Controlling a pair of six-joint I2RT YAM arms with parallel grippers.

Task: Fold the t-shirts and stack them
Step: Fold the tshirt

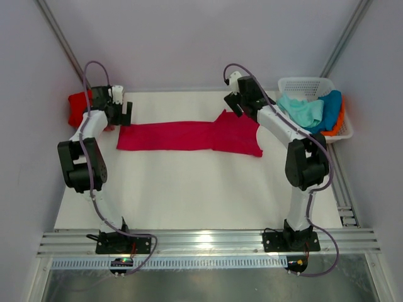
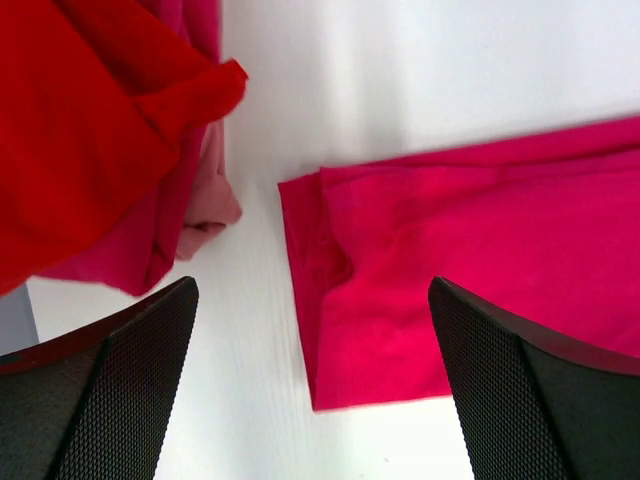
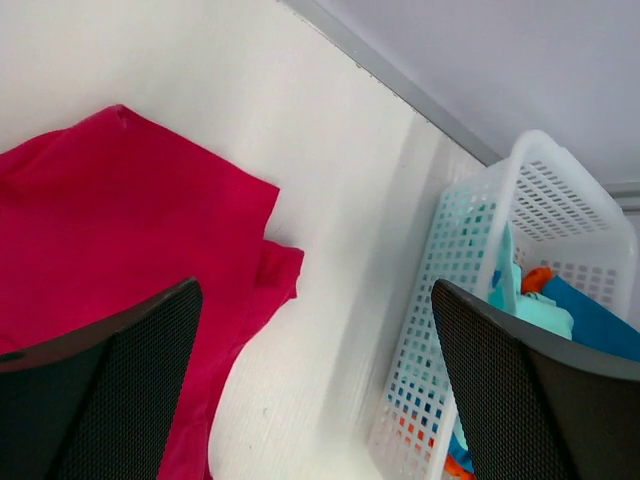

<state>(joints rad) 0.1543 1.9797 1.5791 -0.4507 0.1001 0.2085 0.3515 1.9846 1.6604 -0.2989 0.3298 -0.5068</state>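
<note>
1. My left gripper stands wide with nothing between its fingers. It hangs over the left end of the pink shirt.
2. My right gripper is just as wide and holds nothing. It sits above the same shirt's right end, where a sleeve juts out toward the basket.
3. The pink shirt lies flat as a long folded band across the far half of the table, narrow at the left and broader at the right. Its left edge shows doubled layers.
4. Near the left gripper, at the far left corner, a bunched red shirt lies over some paler pink cloth, apart from the band.
5. The white basket stands at the far right corner, apart from the pink shirt. In it are a mint-green shirt, a blue shirt and an orange shirt, all crumpled.
</note>
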